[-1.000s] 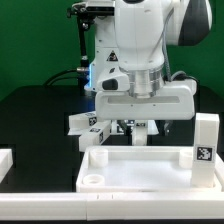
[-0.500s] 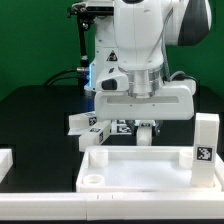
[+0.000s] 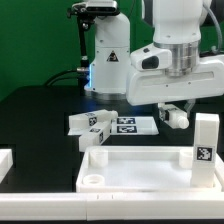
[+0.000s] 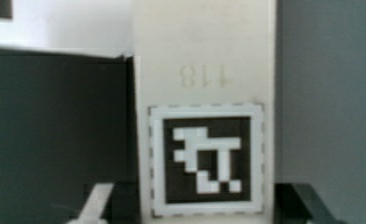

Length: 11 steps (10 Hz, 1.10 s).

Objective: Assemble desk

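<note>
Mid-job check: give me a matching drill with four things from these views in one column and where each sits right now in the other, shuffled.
Things:
1. desk panel
2. held leg
3. marker board
4. upright leg

Places:
A. standing at the panel's end on the exterior view's right
B. flat on the black table, behind the panel
C. between the fingers of the gripper, off the table
D. lying flat, nearest the exterior camera

Pairs: 1-D, 2-C, 3-B, 4-A

Bright, even light (blurry wrist view)
</note>
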Each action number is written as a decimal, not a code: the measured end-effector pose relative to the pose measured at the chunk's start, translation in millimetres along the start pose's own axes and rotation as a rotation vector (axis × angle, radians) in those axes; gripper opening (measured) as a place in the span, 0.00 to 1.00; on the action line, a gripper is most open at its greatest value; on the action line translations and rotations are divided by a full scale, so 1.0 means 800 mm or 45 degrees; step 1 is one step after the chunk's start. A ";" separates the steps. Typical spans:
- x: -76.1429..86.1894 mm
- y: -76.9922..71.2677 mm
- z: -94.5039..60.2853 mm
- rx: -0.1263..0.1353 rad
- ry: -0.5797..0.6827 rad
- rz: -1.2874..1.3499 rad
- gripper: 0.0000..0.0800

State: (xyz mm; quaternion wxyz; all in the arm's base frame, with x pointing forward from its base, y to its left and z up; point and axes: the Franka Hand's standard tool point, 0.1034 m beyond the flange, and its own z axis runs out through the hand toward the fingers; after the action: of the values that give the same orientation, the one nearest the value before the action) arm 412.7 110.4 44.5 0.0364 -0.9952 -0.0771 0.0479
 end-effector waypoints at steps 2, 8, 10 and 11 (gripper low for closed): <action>0.000 0.002 0.000 -0.004 -0.001 -0.168 0.36; 0.012 -0.007 -0.001 -0.098 0.113 -1.042 0.36; 0.015 -0.007 -0.001 -0.133 0.111 -1.250 0.36; 0.022 -0.018 0.000 -0.188 0.147 -1.508 0.36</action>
State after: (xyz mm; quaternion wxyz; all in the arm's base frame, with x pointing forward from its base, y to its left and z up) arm 427.6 127.5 44.0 -0.0081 -0.7838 -0.6197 -0.0400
